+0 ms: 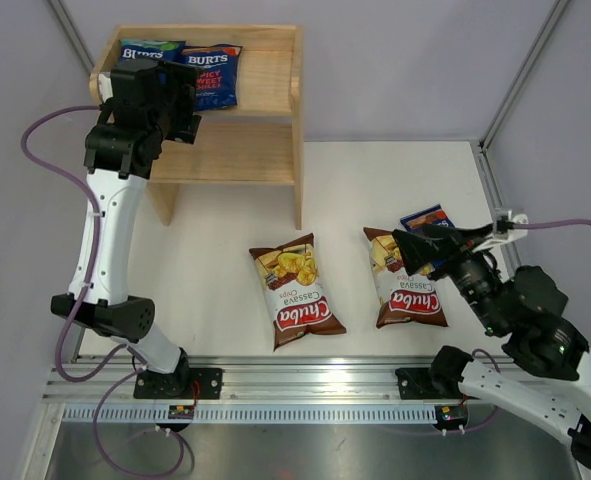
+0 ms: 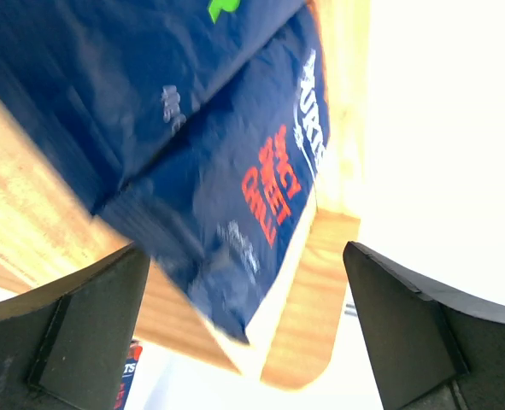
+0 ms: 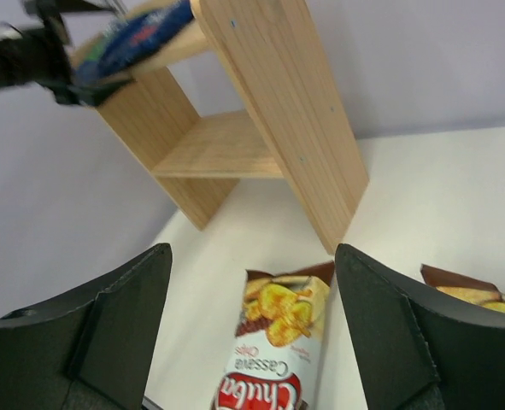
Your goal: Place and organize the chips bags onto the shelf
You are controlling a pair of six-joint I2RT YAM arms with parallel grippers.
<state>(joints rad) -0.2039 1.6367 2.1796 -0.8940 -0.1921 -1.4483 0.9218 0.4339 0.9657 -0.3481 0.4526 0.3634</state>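
With left gripper (image 2: 245, 307) spread, hovers at blue bags (image 1: 207, 75) on the shelf (image 1: 265, 85) top; with right gripper (image 3: 252, 333) spread, hangs over one brown bag (image 1: 412, 295), near a second brown bag (image 1: 295, 290).

The table (image 1: 395, 190) and shelf (image 1: 265, 70) are viewed from above; the shelf is framed closely from the left wrist, farther from the right.

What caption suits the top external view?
Left claw by two Burts bags on the shelf; two Chuba bags lie on the table.
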